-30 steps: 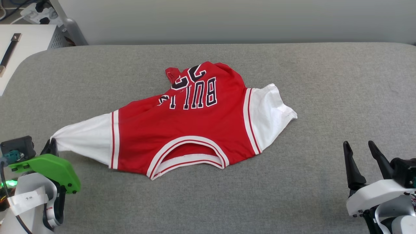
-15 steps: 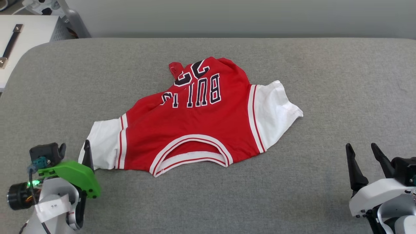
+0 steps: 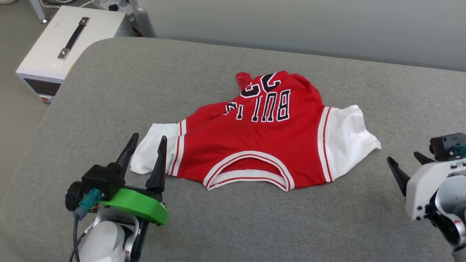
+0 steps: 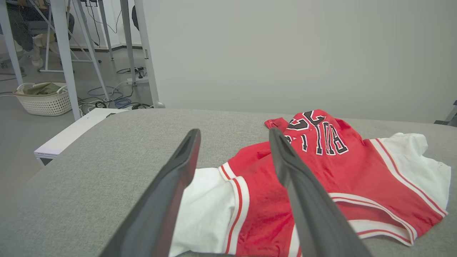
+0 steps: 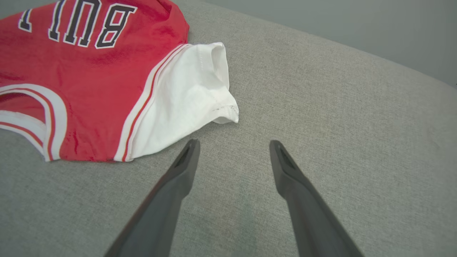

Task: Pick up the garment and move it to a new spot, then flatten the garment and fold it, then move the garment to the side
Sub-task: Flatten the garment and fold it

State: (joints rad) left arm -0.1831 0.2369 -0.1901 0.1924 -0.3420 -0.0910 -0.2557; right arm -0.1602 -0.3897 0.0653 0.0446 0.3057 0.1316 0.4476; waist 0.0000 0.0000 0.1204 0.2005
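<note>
Released since a second ago, the left sleeve [image 3: 154, 149] is no longer pulled taut and is slumped back toward the body of the garment [image 3: 262, 142]. The left gripper [image 3: 150, 136], then clamped on it, is now spread wide and empty. The camera has also been turned.

At far left, a white box [image 3: 54, 47] with a dark strap handle is set on the floor beside the pad [image 3: 109, 91], a grey woven cushion with rounded corners. The left gripper's dark tapered fingers are raised well above the pad, clear of the sleeve.

The garment is laid near the pad's middle, front up, collar nearest the robot, its black white-edged lettering seen upside down. The red cloth is smooth and faintly glossy. The sleeves are matte white, trimmed in red-and-white stripes. The far end is bunched and wrinkled, so flattening is judged unfinished.

At right, the right sleeve [image 3: 349, 134] is crumpled to a point. The right gripper [image 3: 402, 156] is held wide and empty over bare pad just beside it, likely readied for that sleeve.
</note>
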